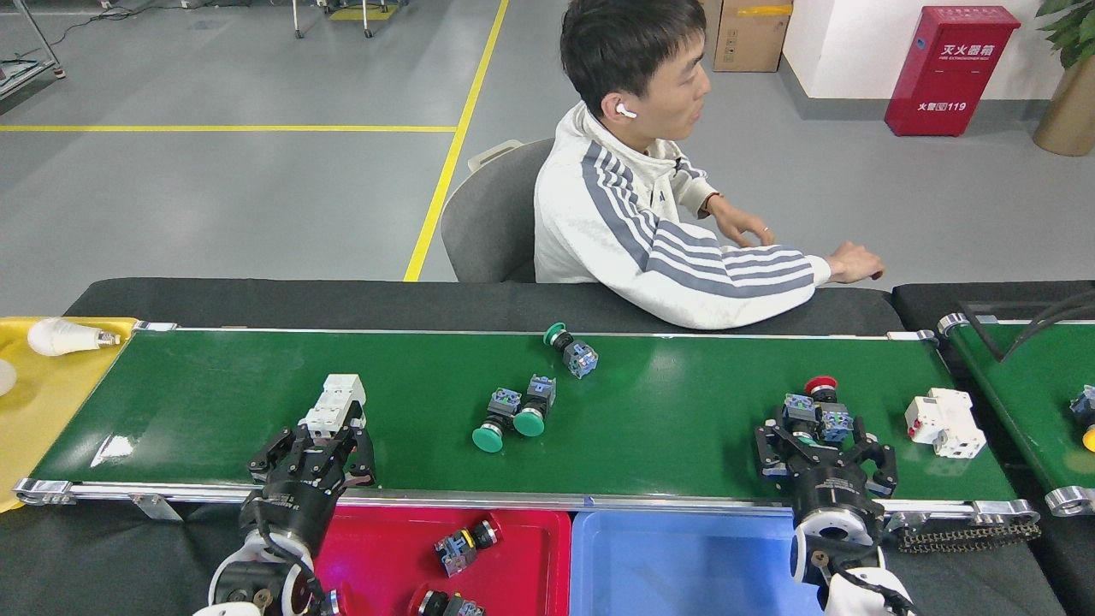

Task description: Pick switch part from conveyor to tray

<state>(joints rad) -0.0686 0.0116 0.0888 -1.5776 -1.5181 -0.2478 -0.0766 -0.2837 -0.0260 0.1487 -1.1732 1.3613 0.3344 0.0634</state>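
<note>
My right end effector (pixel 819 445) hangs open astride the red switch part (pixel 819 404) on the conveyor (pixel 684 428), left end effector (pixel 318 445) open around the white breaker (pixel 335 404); I centre, then close gently.

We only get one view here, from the robot's head, looking forward and down. It faces straight across the conveyor (pixel 650 411), which runs left to right and fills the middle. The trays' (pixel 547 556) near parts sit at the bottom edge, close under us, and a person (pixel 650 231) sits opposite with open floor behind.
</note>
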